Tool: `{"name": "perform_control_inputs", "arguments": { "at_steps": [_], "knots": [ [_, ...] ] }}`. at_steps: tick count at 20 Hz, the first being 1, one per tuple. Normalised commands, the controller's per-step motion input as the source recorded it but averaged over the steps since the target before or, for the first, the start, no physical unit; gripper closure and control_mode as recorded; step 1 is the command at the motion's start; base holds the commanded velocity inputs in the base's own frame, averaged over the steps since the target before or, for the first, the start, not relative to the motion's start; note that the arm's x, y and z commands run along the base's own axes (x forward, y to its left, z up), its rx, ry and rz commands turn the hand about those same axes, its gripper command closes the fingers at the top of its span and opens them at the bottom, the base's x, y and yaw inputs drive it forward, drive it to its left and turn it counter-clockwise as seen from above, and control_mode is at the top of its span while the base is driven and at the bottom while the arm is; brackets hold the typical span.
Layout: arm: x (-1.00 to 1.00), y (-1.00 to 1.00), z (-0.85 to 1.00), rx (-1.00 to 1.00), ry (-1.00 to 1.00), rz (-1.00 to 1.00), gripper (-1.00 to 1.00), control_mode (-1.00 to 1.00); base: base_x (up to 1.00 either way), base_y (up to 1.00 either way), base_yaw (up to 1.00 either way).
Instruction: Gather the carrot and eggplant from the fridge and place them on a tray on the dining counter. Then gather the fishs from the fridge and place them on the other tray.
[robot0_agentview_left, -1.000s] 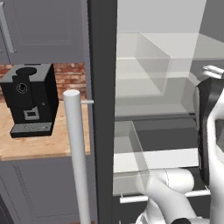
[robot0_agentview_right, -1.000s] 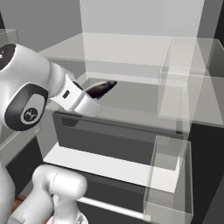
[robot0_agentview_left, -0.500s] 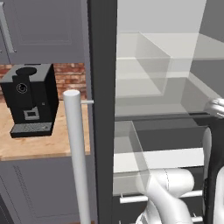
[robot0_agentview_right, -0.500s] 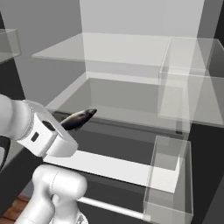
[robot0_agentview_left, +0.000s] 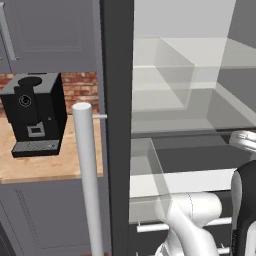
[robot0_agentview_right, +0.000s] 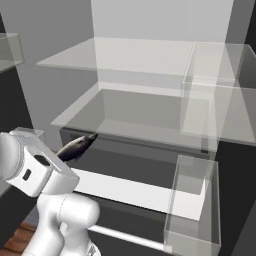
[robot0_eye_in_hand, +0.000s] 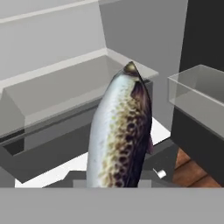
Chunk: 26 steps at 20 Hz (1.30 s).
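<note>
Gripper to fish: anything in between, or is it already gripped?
Nothing stands between them. The fish is already gripped by the gripper, jutting out past the fingertips in front of the open fridge. Its tip sits clear of the glass shelves in the right base view.

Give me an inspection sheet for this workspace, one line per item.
Surface: wooden counter left of the fridge; glass shelves inside look bare.
Job's things: fish held nose-out from the gripper, in front of the open fridge; trays, carrot, eggplant nothing seen.
Clutter: black coffee machine on the counter.
Grippers: shut on the fish; fingers hidden under it.
Cables: nothing seen.
Surroundings: brick backsplash, grey cabinets, pale bar handle, clear door bins.
</note>
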Motion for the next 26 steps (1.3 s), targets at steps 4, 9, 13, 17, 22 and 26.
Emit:
{"name": "perform_control_inputs", "arguments": {
  "at_steps": [4,9,13,17,22,26],
  "knots": [
    [-0.35,0.00,-0.12,0.00,-0.03,0.00,1.00,1.00,-0.25,0.00,0.00],
    [0.00,0.00,0.00,0.00,0.00,0.00,1.00,1.00,-1.00,0.05,-0.04],
    [0.00,0.00,0.00,0.00,0.00,0.00,1.00,1.00,-1.00,0.20,-0.07],
    [0.00,0.00,0.00,0.00,0.00,0.00,1.00,1.00,-1.00,0.08,-0.04],
    [0.00,0.00,0.00,0.00,0.00,0.00,1.00,1.00,-0.99,0.00,-0.17],
    [0.00,0.00,0.00,0.00,0.00,0.00,1.00,1.00,-0.93,-0.02,-0.42]
  ]
}}
